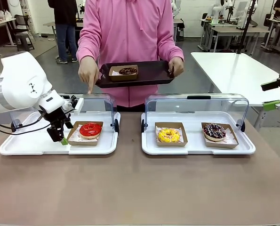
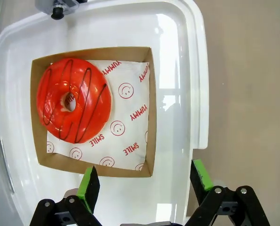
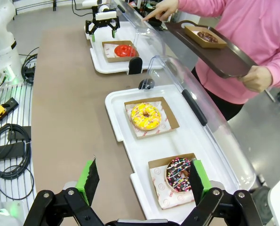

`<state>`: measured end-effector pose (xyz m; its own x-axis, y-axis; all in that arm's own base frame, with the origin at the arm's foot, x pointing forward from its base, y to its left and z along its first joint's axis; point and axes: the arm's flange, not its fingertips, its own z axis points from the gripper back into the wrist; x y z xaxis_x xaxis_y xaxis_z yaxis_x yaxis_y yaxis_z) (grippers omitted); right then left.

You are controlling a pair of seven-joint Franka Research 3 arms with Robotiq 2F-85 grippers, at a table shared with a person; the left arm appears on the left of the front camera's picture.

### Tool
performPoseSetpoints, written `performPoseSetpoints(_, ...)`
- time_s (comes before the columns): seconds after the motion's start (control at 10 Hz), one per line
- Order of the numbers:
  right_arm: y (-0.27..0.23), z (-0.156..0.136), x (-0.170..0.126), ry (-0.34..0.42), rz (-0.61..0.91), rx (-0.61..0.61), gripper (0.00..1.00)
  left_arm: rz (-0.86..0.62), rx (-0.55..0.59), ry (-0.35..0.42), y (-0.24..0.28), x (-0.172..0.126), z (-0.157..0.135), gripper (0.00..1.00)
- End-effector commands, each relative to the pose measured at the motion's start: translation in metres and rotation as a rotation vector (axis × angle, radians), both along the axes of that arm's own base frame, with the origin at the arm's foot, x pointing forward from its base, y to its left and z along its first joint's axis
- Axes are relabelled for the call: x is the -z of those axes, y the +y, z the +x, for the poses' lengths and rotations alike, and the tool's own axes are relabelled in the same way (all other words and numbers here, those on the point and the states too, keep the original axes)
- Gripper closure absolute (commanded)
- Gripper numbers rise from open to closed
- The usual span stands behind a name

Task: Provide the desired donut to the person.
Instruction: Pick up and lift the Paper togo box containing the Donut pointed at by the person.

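Left gripper (image 2: 147, 176): I see it wide open, empty, red donut (image 2: 74, 107) at 11 o'clock.
Right gripper (image 3: 144, 181): wide open, empty.

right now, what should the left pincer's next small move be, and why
Probably ease the left pincer onto the near wall of the cardboard tray under the red donut, then close. The person's hand points down at that display case, and the pincer hangs open beside the tray, gripping nothing.

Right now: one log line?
left gripper open by red donut | right gripper open, raised | person points at left case
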<state>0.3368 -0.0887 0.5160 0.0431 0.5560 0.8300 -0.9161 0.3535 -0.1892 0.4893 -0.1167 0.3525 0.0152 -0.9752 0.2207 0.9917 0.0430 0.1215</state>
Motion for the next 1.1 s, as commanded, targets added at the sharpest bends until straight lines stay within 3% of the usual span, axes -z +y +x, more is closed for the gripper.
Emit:
performPoseSetpoints(0.0, 0.001, 0.002, 0.001, -0.016, 0.013, -0.010, 0.00, -0.019, -0.026, -0.008, -0.005, 0.008, 0.005, 0.00)
performPoseSetpoints(0.6, 0.001, 0.002, 0.001, -0.016, 0.013, -0.010, 0.00, 0.005, 0.000, 0.007, -0.012, 0.017, 0.010, 0.00)
performPoseSetpoints(0.7, 0.001, 0.002, 0.001, -0.016, 0.013, -0.010, 0.00, 0.018, -0.003, 0.012, -0.013, 0.017, 0.012, 0.60)
performPoseSetpoints(0.8, 0.001, 0.002, 0.001, -0.016, 0.013, -0.010, 0.00, 0.018, -0.011, 0.021, -0.012, 0.019, 0.013, 0.60)
performPoseSetpoints(0.9, 0.001, 0.002, 0.001, -0.016, 0.013, -0.010, 0.00, 0.015, -0.010, 0.020, -0.011, 0.020, 0.014, 1.00)
performPoseSetpoints(1.0, 0.001, 0.002, 0.001, -0.016, 0.013, -0.010, 0.00, 0.023, -0.017, 0.021, -0.010, 0.022, 0.016, 0.64)
